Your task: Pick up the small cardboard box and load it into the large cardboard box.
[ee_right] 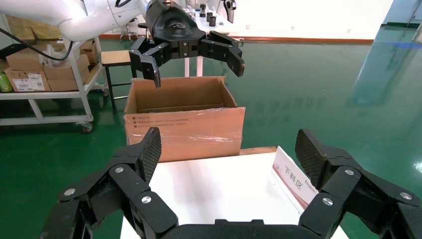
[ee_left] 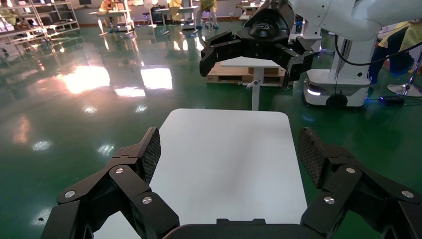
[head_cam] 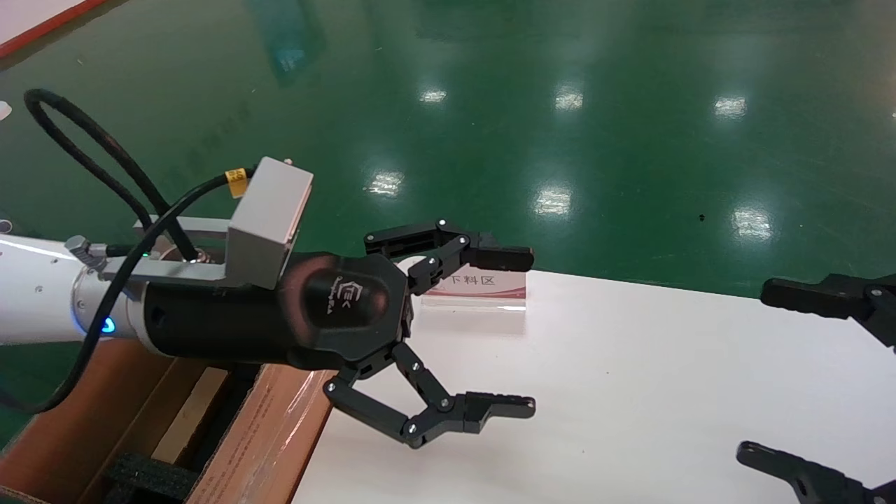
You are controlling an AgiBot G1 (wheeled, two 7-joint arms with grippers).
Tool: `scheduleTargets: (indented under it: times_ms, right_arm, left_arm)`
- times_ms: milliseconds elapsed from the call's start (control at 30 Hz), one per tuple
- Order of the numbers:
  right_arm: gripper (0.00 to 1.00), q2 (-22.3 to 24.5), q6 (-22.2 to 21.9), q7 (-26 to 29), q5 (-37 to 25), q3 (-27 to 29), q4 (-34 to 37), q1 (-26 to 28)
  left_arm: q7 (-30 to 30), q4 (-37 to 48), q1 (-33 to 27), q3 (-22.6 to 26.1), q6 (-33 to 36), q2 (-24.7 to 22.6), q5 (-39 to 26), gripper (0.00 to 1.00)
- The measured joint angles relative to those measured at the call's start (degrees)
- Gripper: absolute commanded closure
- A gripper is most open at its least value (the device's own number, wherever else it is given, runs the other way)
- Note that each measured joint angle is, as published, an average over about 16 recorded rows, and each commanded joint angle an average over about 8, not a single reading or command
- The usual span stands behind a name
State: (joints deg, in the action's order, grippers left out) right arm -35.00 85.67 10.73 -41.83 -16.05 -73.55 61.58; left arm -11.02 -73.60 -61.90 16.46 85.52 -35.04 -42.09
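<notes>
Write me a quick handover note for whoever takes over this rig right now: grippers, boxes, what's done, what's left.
Left gripper: open, holding nothing, raised at the white table's left end, beside the large cardboard box.
Right gripper: open, holding nothing, at the table's right edge.
Large cardboard box: open, off the table's left end; black foam shows inside.
Small cardboard box: not seen on the table or in either gripper. Whether it already sits in the large box cannot be told.
Left: look inside the large box; if the small one is not there, find it and load it.
</notes>
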Motion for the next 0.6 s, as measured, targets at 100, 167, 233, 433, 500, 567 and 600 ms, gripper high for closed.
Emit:
scheduleTargets:
  times_ms: [100, 167, 233, 433, 500, 567, 600]
  right_arm:
    - [0.00, 0.0, 0.0, 0.0, 0.0, 0.0, 0.0, 0.0]
    - [0.00, 0.0, 0.0, 0.0, 0.0, 0.0, 0.0, 0.0]
    - [0.00, 0.0, 0.0, 0.0, 0.0, 0.0, 0.0, 0.0]
    - [0.00, 0.0, 0.0, 0.0, 0.0, 0.0, 0.0, 0.0]
    - [0.00, 0.0, 0.0, 0.0, 0.0, 0.0, 0.0, 0.0]
    - [0.00, 0.0, 0.0, 0.0, 0.0, 0.0, 0.0, 0.0]
    - [0.00, 0.0, 0.0, 0.0, 0.0, 0.0, 0.0, 0.0]
  left_arm:
    - [0.1, 0.0, 0.1, -0.1, 0.0, 0.0, 0.1, 0.00]
    - [0.1, 0.0, 0.1, -0.2, 0.1, 0.0, 0.1, 0.00]
    - [0.2, 0.0, 0.2, -0.3, 0.1, 0.0, 0.1, 0.00]
    - [0.3, 0.0, 0.3, -0.4, 0.2, 0.0, 0.2, 0.00]
    - [0.3, 0.0, 0.3, -0.4, 0.2, 0.0, 0.2, 0.00]
    - [0.3, 0.1, 0.3, -0.4, 0.2, 0.0, 0.2, 0.00]
    - [0.3, 0.1, 0.3, -0.4, 0.2, 0.0, 0.2, 0.00]
